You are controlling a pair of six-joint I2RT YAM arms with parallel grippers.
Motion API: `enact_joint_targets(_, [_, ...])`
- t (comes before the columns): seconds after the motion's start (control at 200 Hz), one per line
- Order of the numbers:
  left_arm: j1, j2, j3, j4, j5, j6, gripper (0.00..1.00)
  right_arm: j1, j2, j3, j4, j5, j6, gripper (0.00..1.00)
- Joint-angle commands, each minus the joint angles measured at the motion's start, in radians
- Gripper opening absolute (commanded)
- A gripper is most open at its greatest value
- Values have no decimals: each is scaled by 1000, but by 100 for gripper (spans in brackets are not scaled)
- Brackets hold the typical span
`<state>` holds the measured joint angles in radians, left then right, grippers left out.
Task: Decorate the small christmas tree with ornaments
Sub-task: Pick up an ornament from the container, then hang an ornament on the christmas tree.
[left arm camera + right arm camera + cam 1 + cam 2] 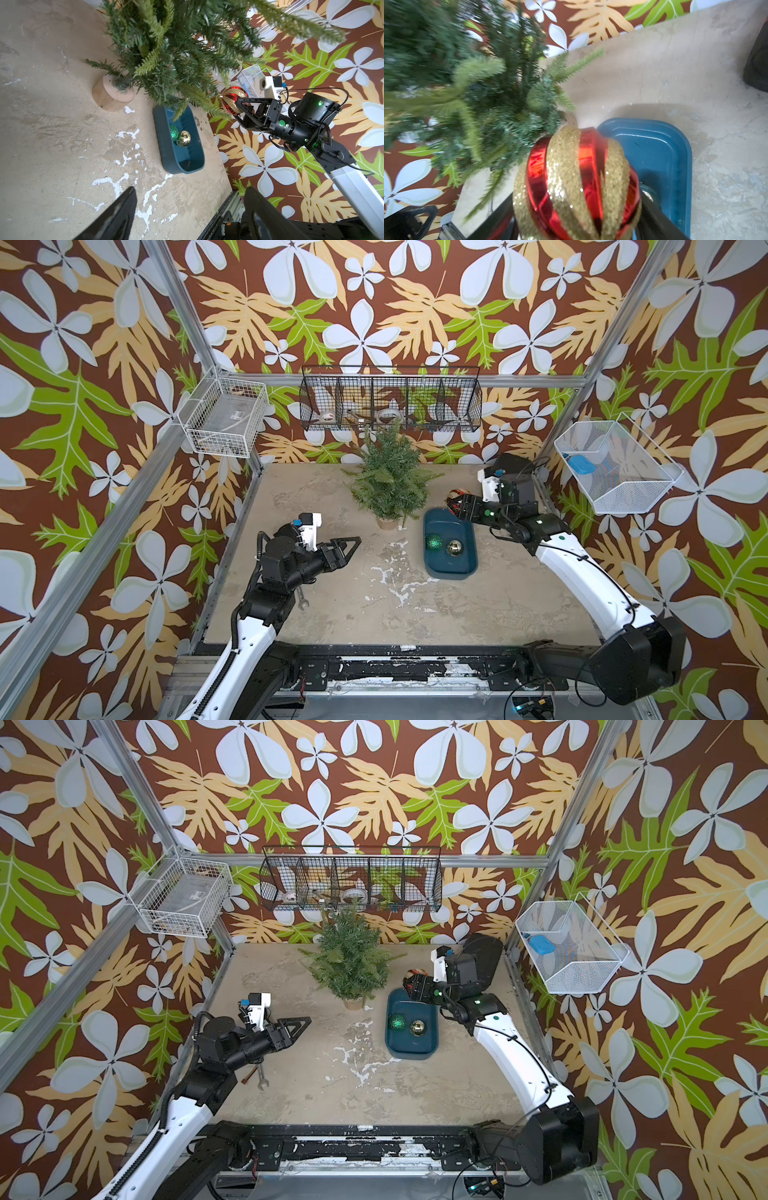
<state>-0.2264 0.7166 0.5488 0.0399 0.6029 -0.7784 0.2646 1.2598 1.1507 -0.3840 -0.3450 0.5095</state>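
The right gripper has its jaws clamped across the red-and-gold glitter bauble, just beside the lower branches of the small christmas tree, right of centre in both top views. Probably light, hollow and brittle: grip its middle gently; the hanging loop is too blurred to place. The left gripper stands wide, empty. The green bauble and gold bauble lie in the blue tray.

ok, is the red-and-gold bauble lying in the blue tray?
No, the right pincer grips the red-and-gold bauble up beside the small christmas tree; only the green bauble and gold bauble lie in the blue tray.
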Motion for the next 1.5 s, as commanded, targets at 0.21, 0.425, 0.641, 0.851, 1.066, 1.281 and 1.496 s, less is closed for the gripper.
enact_joint_targets(0.21, [-39,3,22,149,32,-77,77,104,-106,94,-124,-42,-34,77])
enact_joint_targets(0.425, [-115,22,43,207,-7,-95,77,171,-127,152,-127,-117,-25,76])
enact_joint_targets(0.641, [-236,64,64,261,-102,-88,79,183,-131,165,-118,-206,-20,76])
enact_joint_targets(0.851, [-356,129,83,321,-213,-65,69,189,-147,179,-121,-285,-12,76])
enact_joint_targets(1.066, [-456,242,129,407,-248,-55,59,190,-172,193,-129,-332,-19,76])
enact_joint_targets(1.281, [-510,305,181,440,-292,-26,55,190,-193,180,-110,-389,-3,76])
enact_joint_targets(1.496, [-523,335,178,557,-247,-43,54,191,-209,178,-105,-410,1,75])
